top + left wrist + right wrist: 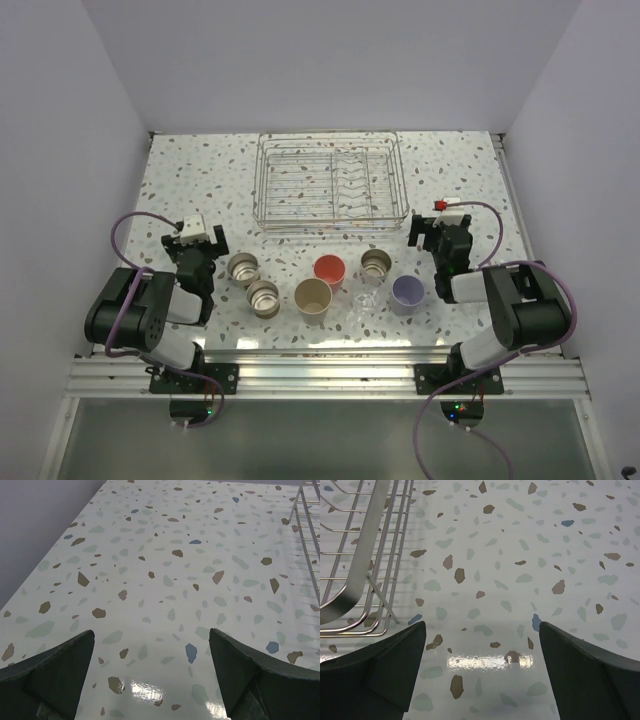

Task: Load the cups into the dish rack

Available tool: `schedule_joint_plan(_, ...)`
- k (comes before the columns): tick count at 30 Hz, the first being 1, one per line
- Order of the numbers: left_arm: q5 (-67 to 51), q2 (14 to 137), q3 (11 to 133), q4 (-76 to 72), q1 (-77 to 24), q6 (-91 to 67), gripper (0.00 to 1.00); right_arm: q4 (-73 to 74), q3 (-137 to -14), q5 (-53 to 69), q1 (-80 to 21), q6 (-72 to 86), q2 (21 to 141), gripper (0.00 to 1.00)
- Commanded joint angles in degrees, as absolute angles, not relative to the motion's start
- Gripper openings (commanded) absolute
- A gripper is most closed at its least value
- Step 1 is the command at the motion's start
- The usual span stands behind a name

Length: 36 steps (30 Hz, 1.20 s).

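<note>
The silver wire dish rack (332,183) stands empty at the back middle of the table. Seven cups stand in a loose row in front of it: two metal cups (243,267) (263,297) at the left, a tan cup (313,298), a red cup (329,270), a clear cup (367,295), a third metal cup (376,264) and a lavender cup (407,293). My left gripper (195,240) is open and empty, left of the metal cups. My right gripper (440,232) is open and empty, right of the rack's near corner. Both wrist views show open jaws (151,640) (482,630) over bare table.
The terrazzo table is walled at the back and both sides. The rack's edge shows at the right of the left wrist view (307,530) and its corner at the left of the right wrist view (365,555). An aluminium rail (330,378) runs along the near edge.
</note>
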State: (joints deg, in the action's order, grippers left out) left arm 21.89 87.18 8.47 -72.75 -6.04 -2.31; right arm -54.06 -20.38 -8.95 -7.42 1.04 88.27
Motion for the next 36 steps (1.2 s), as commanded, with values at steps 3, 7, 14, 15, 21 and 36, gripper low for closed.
schedule_joint_plan(3,23.20,86.75,8.53,-80.42,-6.24,-1.49,1.00,-57.04,-20.39,-8.26,-7.21,0.26,88.07,0.98)
schedule_joint_plan(7,23.20,86.75,8.53,-80.51,-6.24,-1.58,1.00,-57.04,-20.39,-8.35,-7.29,0.26,88.07,0.98)
schedule_joint_plan(14,23.20,86.84,8.53,-80.42,-6.24,-1.49,1.00,-56.95,-20.39,-8.26,-7.21,0.26,88.07,0.98)
schedule_joint_plan(15,23.20,86.75,8.53,-80.42,-6.24,-1.49,1.00,-57.04,-20.39,-8.26,-7.21,0.26,87.89,0.98)
schedule_joint_plan(21,23.20,86.75,8.53,-80.42,-6.24,-1.49,1.00,-56.96,-21.09,-8.70,-7.29,0.26,86.15,0.98)
schedule_joint_plan(36,23.20,86.75,8.53,-80.51,-6.24,-1.49,1.00,14.83,-63.44,-21.45,-7.29,11.41,81.06,0.98)
